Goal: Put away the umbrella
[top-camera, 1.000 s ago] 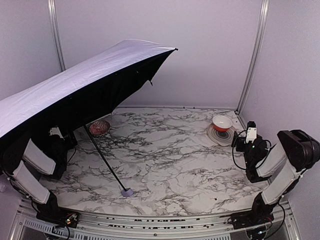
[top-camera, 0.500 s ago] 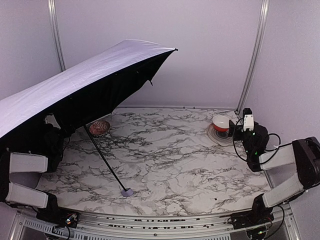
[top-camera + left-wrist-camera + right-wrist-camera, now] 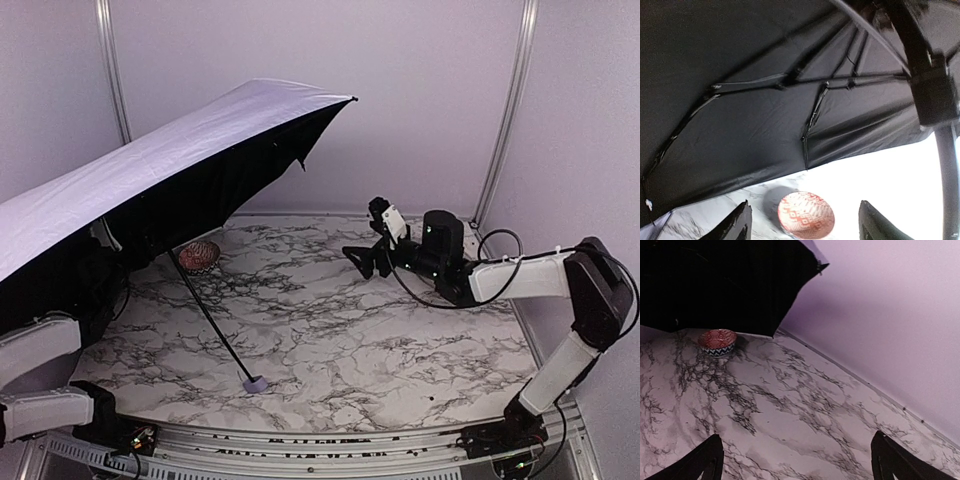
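Your folding umbrella of shiny pale lavender fabric with black lining (image 3: 170, 160) stands fully open over the left side of the white, black-veined marble tabletop (image 3: 400, 340). Its canopy is tilted: the low edge hangs at the left over your left arm (image 3: 40, 340), and the high edge rises toward the back wall. The thin black shaft (image 3: 210, 318) slants down from under the canopy to the small lavender handle (image 3: 255, 384), which rests on the tabletop near the front, left of centre. A small round bowl with a red-and-white pattern (image 3: 199, 255) sits on the tabletop at the back left, under the canopy's edge and close beside the upper part of the shaft.

From above you cannot see the left end effector (image 3: 804, 220), because the canopy covers it. Its wrist camera shows it aimed about level under the black lining and ribs. Its two fingers (image 3: 737, 227) are apart, with nothing between them and touching nothing. The shaft runs along the right edge of that view, off to the side of the fingers.

Your right arm stretches well above the tabletop toward the middle. The right end effector (image 3: 360, 260) sits near the back centre, well apart from the umbrella. Its jaws are spread wide and hold nothing. Its camera looks over bare marble toward the bowl and the canopy's edge.
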You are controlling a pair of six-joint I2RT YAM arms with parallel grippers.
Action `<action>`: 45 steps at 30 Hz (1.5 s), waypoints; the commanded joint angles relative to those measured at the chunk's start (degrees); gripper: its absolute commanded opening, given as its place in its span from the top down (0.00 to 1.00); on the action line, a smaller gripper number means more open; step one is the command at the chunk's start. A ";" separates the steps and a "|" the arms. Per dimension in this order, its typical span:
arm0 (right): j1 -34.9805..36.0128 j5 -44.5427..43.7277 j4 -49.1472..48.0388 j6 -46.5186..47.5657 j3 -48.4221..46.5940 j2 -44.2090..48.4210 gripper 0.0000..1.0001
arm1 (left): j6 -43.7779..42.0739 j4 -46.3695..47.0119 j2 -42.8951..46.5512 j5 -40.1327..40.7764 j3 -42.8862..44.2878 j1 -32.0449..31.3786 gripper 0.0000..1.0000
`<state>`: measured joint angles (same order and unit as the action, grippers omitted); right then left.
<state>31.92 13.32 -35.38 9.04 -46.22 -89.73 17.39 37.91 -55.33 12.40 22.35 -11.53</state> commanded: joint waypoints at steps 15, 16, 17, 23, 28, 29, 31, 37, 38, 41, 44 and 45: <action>28.02 17.31 19.52 0.17 -36.55 -31.02 0.05 | 7.11 -16.63 0.32 -1.42 5.36 -1.26 0.28; 28.44 18.41 20.31 0.03 -37.72 -31.85 0.05 | 6.96 -16.78 0.14 -1.30 5.56 -1.32 0.28; 28.65 19.44 20.26 -0.66 -38.33 -32.55 0.06 | 6.85 -16.86 0.00 -1.18 5.72 -1.37 0.28; 29.61 20.99 22.01 -5.06 -42.04 -37.38 0.26 | 6.71 -17.08 -0.95 -0.76 6.28 -1.61 0.28; 30.38 19.32 25.20 -5.40 -46.25 -40.30 0.46 | 6.37 -17.17 -1.53 -0.13 6.81 -2.06 0.28; 30.42 18.79 25.07 -5.69 -46.71 -40.46 0.50 | 6.27 -17.17 -1.61 -0.04 6.89 -2.17 0.28; 30.39 17.98 24.72 -6.61 -47.40 -40.87 0.61 | 5.92 -17.25 -1.70 0.07 7.04 -2.29 0.28; 30.32 14.96 21.66 -9.58 -48.08 -39.73 0.94 | 3.13 -17.85 -1.21 0.72 7.33 -3.92 0.28; 30.31 14.42 20.89 -10.09 -48.18 -39.29 0.98 | 2.39 -17.93 -1.14 1.00 7.47 -4.41 0.28; 29.49 12.51 17.59 -12.78 -47.83 -37.34 1.00 | 0.41 -18.12 -0.89 1.69 8.07 -5.85 0.27; 27.60 10.49 10.75 -16.63 -45.01 -33.91 1.00 | -1.98 -18.31 -0.55 3.30 8.93 -7.81 0.27; 26.77 9.67 8.23 -17.80 -43.69 -32.65 1.00 | -2.75 -18.45 -0.61 4.21 9.32 -8.74 0.28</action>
<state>60.86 26.65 -14.41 -5.41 -91.50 -128.95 18.94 20.01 -56.64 14.06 28.58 -17.69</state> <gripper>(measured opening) 0.045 0.725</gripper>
